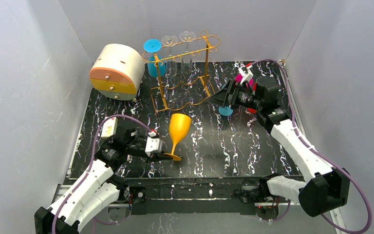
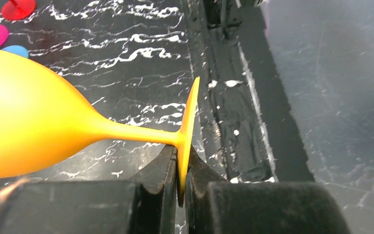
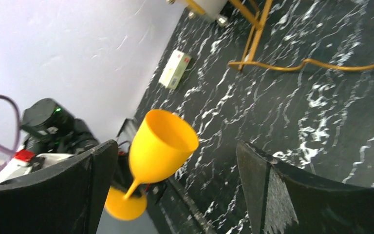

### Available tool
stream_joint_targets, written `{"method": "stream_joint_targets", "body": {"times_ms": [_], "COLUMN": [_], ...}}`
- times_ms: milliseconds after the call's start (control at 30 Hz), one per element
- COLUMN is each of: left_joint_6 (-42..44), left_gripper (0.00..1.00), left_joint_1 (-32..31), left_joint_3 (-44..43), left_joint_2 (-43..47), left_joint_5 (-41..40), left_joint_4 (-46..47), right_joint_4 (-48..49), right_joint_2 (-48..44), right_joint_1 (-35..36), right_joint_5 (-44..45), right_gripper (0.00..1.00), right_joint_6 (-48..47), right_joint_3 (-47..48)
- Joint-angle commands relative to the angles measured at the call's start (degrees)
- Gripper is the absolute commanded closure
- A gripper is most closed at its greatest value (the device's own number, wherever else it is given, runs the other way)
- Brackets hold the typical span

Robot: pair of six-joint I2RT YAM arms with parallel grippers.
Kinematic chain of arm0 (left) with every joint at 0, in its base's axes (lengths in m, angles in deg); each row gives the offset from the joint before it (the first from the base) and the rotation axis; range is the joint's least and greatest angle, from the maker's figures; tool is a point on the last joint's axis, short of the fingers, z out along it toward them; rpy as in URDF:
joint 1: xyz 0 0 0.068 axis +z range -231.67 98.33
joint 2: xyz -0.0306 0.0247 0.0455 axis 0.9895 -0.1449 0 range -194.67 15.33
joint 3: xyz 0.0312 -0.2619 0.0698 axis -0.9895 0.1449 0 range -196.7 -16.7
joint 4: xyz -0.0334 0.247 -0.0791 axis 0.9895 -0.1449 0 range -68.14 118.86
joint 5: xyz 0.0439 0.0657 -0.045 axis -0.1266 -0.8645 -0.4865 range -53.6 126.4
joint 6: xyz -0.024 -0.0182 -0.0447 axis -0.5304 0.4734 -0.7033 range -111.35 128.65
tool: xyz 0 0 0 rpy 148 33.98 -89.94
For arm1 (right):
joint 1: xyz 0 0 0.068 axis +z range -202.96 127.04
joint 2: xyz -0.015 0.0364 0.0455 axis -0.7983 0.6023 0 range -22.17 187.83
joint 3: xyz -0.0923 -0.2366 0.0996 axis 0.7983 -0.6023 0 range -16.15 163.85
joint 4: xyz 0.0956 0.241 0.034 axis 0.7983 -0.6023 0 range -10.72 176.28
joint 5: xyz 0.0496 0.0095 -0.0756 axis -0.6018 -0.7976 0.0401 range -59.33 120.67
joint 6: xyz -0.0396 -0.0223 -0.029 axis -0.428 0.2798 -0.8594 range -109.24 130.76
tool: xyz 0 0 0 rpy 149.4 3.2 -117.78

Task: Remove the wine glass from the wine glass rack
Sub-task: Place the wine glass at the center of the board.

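Cream-and-orange drawer box (image 1: 117,71) far left, not involved. Left gripper (image 1: 166,155) is clamped tight on the foot rim of the yellow wine glass (image 1: 179,127), which is held upright in front of the wine glass rack (image 1: 207,68), well apart from it, near the front table edge; the foot hangs well above the mat. On the rack hang a blue glass (image 1: 152,46) and two clear glasses (image 1: 169,40), foot-up. Right gripper (image 1: 220,99) sits by the rack's near rail, jaws spread wide, nothing in them. Judged: glass is off the rack, step in hand is the set-down. Next calls for the foot flat on the mat, then a slow release without tipping it
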Motion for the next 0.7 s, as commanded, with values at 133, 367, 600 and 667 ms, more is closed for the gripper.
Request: {"method": "stream_joint_targets", "body": {"times_ms": [133, 367, 600, 667], "left_joint_6": [11.66, 13.22, 18.13, 19.71], "left_gripper": [1.0, 1.0, 1.0, 1.0], "left_joint_1": [-0.12, -0.12, -2.93, -3.02], "left_joint_3": [0.68, -3.84, -8.93, -8.98], "left_joint_2": [2.65, 1.97, -2.3, -2.02], "left_joint_5": [-9.85, -9.5, -14.18, -14.1], "left_joint_4": [-5.58, -10.98, -18.01, -18.41], "right_joint_4": [-11.29, -13.8, -15.32, -15.32], "right_joint_2": [4.59, 6.17, 8.17, 8.94], "right_joint_1": [-1.63, -1.64, -1.57, -1.52], "right_joint_5": [-16.71, -21.6, -24.07, -26.16], "right_gripper": [0.01, 0.01, 0.01, 0.01], "right_joint_6": [-4.54, -7.46, -7.92, -7.91], "right_joint_3": [7.86, 12.58, 14.83, 15.26]}}
